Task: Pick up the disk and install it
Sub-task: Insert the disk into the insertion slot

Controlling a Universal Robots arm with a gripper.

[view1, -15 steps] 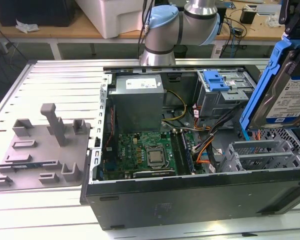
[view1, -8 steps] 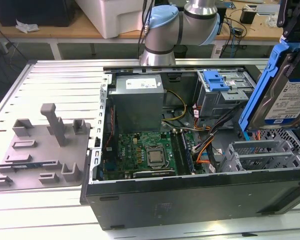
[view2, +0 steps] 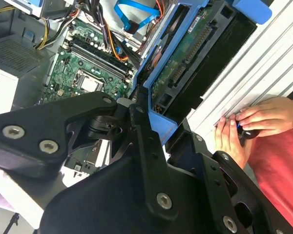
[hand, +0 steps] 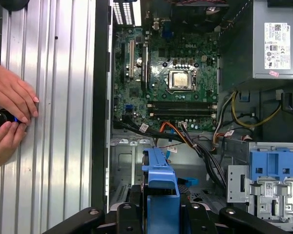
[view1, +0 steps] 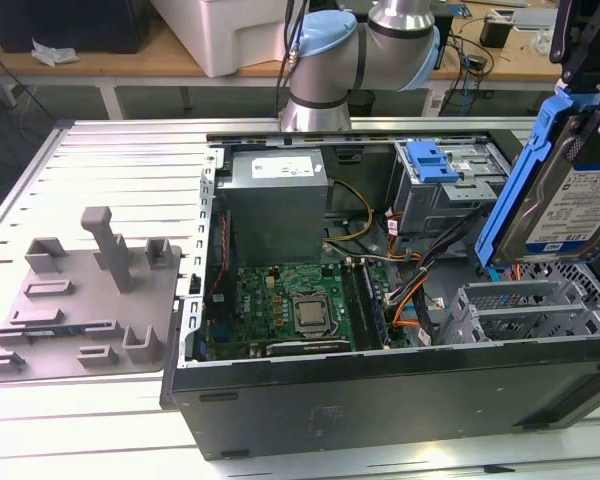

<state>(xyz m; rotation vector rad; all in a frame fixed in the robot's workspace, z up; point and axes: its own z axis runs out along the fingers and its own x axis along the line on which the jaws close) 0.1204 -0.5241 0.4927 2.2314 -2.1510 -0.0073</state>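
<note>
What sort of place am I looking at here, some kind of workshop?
Probably a robotics lab or test workshop: a robot arm holds the disk over an open computer case on a slotted metal table, with cluttered workbenches behind.

The arm [view1: 360,45] enters at the top centre of the exterior view. Its silver and pale-blue joints are bent, and one joint housing points down. The wrist reaches off toward the upper right corner of that frame. There the black gripper [view1: 587,75] points downward and is clamped on the upper end of the disk [view1: 565,190], which hangs tilted below it. In the second wrist view the gripper [view2: 158,114] shows black bolted linkages, and a finger [view2: 139,122] presses against the disk's blue edge. In the first wrist view the gripper [hand: 161,207] has one finger [hand: 129,214] on each side of the disk, both touching it.
</note>
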